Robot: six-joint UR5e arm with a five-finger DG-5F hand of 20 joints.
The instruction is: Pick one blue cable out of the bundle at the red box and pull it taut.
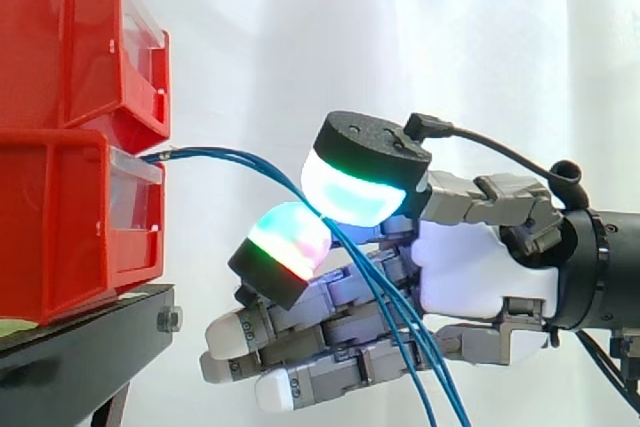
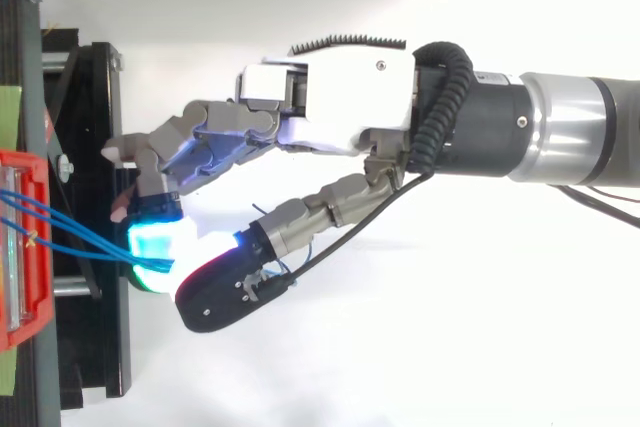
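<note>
In the side view I am watching the robot hand (image 1: 470,267) pinching several blue cables (image 1: 230,157) between its glowing pads (image 1: 350,192), just right of the red box (image 1: 60,227), and in the top view the cables (image 2: 60,219) are running slack into it, so isolating one and pulling are remaining.

Overall light: we see both views brightly and evenly lit, with no single lamp to name.
Behind the hand (image 1: 470,267): the white curtain (image 1: 250,47) is almost washed out.
Pad glow: the fingertip pads (image 1: 350,192) shine cyan, green and red, closed on the blue cables (image 1: 240,159); we see a pale tint on the palm beside them.
Glare: bright streaks run along the metal wrist sleeve (image 2: 570,127) behind the hand.
Dark areas: the black stand (image 1: 90,337), below and beyond the fingertips, shows us little detail.
Shadows: soft and faint throughout.
</note>
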